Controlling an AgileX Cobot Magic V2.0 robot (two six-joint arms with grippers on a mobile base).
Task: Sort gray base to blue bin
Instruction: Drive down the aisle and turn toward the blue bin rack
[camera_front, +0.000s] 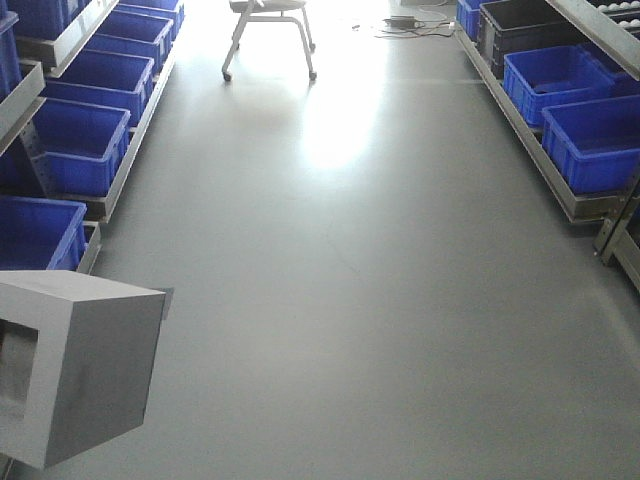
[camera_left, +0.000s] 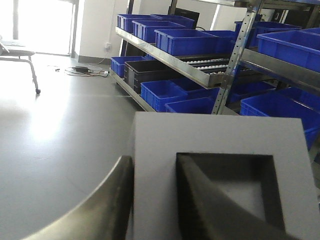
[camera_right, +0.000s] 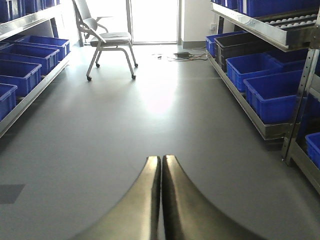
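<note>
Closest to us, in the left wrist view, the left gripper (camera_left: 152, 167) pinches one wall of the gray base (camera_left: 220, 135). One dark finger (camera_left: 107, 200) lies against the block's outer side and the other (camera_left: 200, 195) reaches into its square recessed window, so the jaws are narrowed onto that wall and hold the block. In the front view we see the same gray base (camera_front: 95, 365) at the lower left corner, tilted, its window facing left, held up off the gray floor (camera_front: 380, 260) and touching no bin. We find the right gripper (camera_right: 161, 160) pressed fully together, its two fingers meeting along their length with nothing between them, hanging over the middle of the aisle. Blue bins (camera_front: 598, 140) sit in rows on low metal racks (camera_front: 548, 178) along both sides of the aisle, well apart from the block. One black bin (camera_front: 530, 28) stands among those on the right. A chair (camera_right: 107, 37) on castors stands at the far end, with cables (camera_right: 185, 54) lying on the floor near it.
</note>
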